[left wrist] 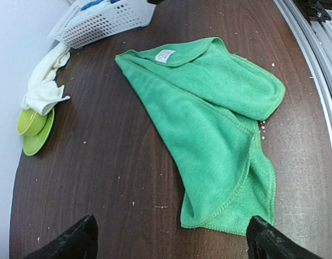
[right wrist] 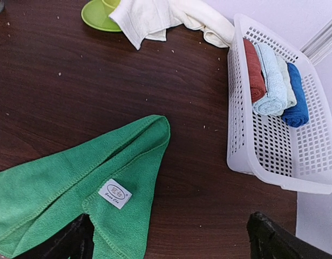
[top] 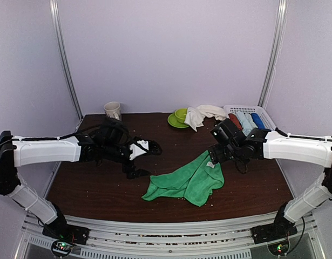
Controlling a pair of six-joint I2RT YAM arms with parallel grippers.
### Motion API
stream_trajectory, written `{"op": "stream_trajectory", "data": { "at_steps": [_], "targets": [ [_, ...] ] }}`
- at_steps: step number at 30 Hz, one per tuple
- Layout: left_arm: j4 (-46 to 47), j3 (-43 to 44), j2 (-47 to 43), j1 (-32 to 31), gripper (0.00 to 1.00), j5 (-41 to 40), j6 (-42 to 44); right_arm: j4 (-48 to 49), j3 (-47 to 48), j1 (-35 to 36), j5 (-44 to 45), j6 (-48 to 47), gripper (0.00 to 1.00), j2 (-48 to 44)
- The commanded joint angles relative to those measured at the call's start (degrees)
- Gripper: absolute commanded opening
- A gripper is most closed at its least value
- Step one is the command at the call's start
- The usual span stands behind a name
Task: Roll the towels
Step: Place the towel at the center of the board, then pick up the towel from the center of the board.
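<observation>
1. My left pincer (left wrist: 174, 244) stands wide apart and empty; the bright green microfibre towel (left wrist: 209, 118) lies loosely folded just ahead of it.
2. My right pincer (right wrist: 174, 240) gapes empty over that towel's labelled corner.
3. The crumpled cream-white cloth towel (right wrist: 155, 16) lies far ahead of it.

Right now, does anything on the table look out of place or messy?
Yes. The white towel is draped partly over the green cup and saucer at the back, next to the basket. The green towel lies crumpled and folded over itself mid-table. Pale crumbs speckle the table.
</observation>
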Motion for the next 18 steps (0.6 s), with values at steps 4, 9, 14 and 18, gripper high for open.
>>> {"op": "stream_trajectory", "data": {
  "at_steps": [4, 9, 14, 18],
  "targets": [
    [-3.3, 8.0, 9.4, -4.8, 0.94, 2.5, 2.9, 4.1, -5.3, -1.3, -6.0, 2.2, 1.00, -8.7],
    [-6.5, 12.5, 14.6, -8.3, 0.86, 3.2, 3.8, 4.8, -9.8, -1.5, -6.1, 3.7, 1.00, -10.9],
    [-8.5, 14.0, 17.3, -10.1, 0.81, 4.1, 5.0, 6.1, -12.8, -1.6, -6.8, 4.6, 1.00, -12.5],
    [-10.7, 15.8, 20.3, -11.2, 0.73, 4.6, 5.3, 7.2, -14.4, -1.6, -7.2, 5.1, 1.00, -13.0]
  ]
}}
